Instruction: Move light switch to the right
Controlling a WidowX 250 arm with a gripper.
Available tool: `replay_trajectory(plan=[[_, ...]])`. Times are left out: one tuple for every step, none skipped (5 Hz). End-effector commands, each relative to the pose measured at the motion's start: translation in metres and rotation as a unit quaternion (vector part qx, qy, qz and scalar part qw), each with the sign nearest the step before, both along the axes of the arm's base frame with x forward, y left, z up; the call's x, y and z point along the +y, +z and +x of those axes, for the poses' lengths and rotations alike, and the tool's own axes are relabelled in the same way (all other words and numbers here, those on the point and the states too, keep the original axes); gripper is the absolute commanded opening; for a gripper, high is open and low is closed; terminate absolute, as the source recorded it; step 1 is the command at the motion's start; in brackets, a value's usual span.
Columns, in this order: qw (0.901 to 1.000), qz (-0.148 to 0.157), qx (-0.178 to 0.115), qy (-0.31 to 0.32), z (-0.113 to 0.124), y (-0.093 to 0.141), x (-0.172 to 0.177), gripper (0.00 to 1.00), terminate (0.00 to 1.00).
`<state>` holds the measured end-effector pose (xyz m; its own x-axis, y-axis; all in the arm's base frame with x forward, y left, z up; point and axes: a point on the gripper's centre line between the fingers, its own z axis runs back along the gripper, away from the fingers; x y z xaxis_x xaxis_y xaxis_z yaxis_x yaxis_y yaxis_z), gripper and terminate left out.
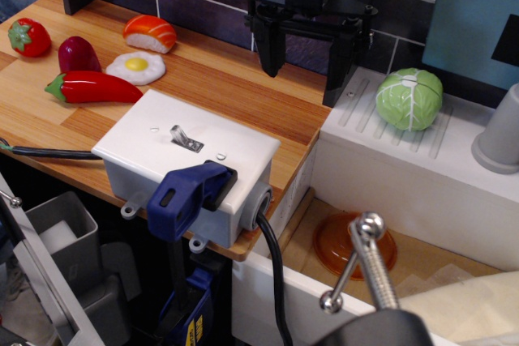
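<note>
The light switch (179, 134) is a small silver toggle lever sticking out of the top of a white plastic box (235, 155) with two small screws. The lever leans toward the upper left. The box sits at the front edge of the wooden counter (219, 79), held by a blue clamp (188, 192). My black gripper (306, 58) hangs open above the counter's back right part, behind and to the right of the box, well apart from the lever. Nothing is between its fingers.
Toy foods lie at the back left: a tomato (28, 36), an aubergine (79, 54), a red chilli (93, 87), a fried egg (136, 66), a salmon sushi (150, 32). A green cabbage (409, 99) sits on the white sink's drainer (422, 151). An orange bowl (345, 241) lies in the sink, behind a metal tap (365, 261).
</note>
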<state>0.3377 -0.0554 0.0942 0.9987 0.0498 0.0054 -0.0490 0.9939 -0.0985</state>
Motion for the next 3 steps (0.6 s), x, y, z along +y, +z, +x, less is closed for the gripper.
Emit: replay_trajectory(plan=[[1.0000,0.000,0.000,0.000,0.000,0.000,0.000,1.00,0.00],[0.9996,-0.017,-0.003,-0.024,-0.022,0.010,0.017,1.00,0.00],[0.9987,-0.030,-0.004,-0.041,-0.047,0.018,0.040,1.00,0.00]])
